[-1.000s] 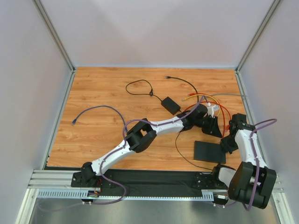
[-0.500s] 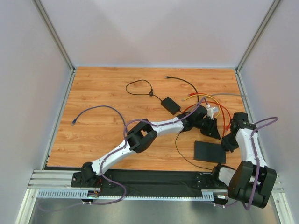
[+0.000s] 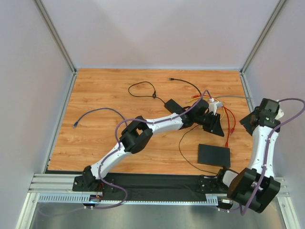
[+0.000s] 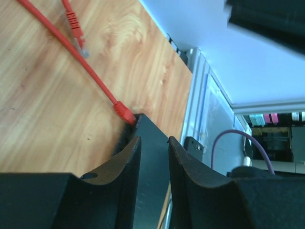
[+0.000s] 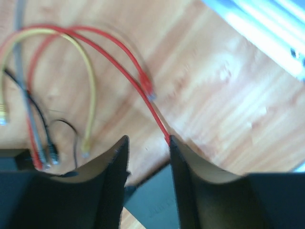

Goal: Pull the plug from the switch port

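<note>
red plug at the switch's corner, both claws empty

the switch [image 3: 214, 155] lies flat on the surface [image 3: 109, 95], right under the left claw [image 4: 153, 141] and showing through the gap between its fingers. it sits well below the raised right claw [image 5: 148, 139]. the red plug [image 4: 125, 113] meets the switch's corner just left of the left claw's fingertips. it looks to me still seated, though i can't be sure from here. both claws stand partly open with nothing between their fingers.

the switch looks thin and light, so i'd expect it to slide or lift with the cable unless something pins it down. the plug is small hard plastic, probably with a latch tab. the red cable [image 3: 228, 126] behind it is limp, so tugging there would strain it. i'd pinch the plug's body right at the socket and press the box flat on its top face.

no brand or label reads anywhere. a second red plug [image 4: 74, 24], lying loose further out from the left claw, has moulded marks too blurred to read.
</note>
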